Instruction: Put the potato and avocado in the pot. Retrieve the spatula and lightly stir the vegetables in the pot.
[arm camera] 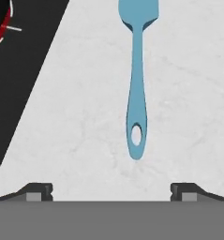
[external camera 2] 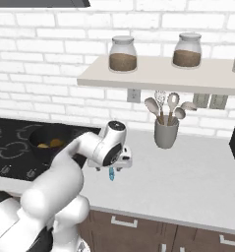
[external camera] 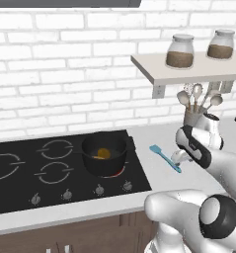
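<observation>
The gripper (arm camera: 111,190) hung low over the pale worktop (arm camera: 188,93), its fingers (arm camera: 38,191) spread wide apart and holding nothing. Just beyond them the spatula (arm camera: 137,84) lay flat on the worktop, its handle end with the hanging hole nearest the hand and its blade pointing away. Farther off, the pot (external camera: 104,155) sat on the black cooktop (external camera: 20,190) with the potato (external camera: 104,153) inside.

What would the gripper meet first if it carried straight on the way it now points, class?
Probably the spatula: the open gripper points down at the counter, its handle lying between the fingertips' line. Depth is unclear; it might touch bare counter just short of the handle end.
</observation>
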You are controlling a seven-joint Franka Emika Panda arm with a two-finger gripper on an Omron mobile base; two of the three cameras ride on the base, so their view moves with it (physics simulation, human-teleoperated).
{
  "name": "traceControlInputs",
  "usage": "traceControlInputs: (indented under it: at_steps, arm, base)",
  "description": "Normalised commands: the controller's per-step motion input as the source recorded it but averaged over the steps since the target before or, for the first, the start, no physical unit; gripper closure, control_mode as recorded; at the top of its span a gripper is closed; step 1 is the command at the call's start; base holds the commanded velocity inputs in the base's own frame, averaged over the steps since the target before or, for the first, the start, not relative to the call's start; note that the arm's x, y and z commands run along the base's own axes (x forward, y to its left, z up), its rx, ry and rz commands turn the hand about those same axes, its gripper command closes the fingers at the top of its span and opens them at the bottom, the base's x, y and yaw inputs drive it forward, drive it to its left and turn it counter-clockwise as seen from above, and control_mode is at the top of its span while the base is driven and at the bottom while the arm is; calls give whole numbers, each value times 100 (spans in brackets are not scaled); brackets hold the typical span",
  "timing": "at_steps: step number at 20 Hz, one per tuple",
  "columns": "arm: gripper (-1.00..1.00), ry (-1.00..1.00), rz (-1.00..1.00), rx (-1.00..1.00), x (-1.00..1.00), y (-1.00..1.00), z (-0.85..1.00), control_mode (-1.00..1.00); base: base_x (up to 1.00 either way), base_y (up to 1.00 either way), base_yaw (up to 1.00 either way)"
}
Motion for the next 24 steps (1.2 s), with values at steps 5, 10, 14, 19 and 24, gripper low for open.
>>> traceControlInputs:
  at_steps: [5, 10, 14, 19, 24]
  arm:
    - [-100, 1, -3, -2, 48, -2, -32, -100]
    - [-100, 8, 0, 0, 38, -4, -35, -100]
    - [-100, 11, 0, 0, 15, -18, -26, -100]
    - [-100, 7, 0, 0, 2, -5, -14, -100]
    - [-100, 2, 0, 0, 0, 0, -10, -100]
  base:
    - [0, 0, 0]
    - [0, 0, 0]
    - [0, 0, 0]
    - [0, 0, 0]
    - [0, 0, 0]
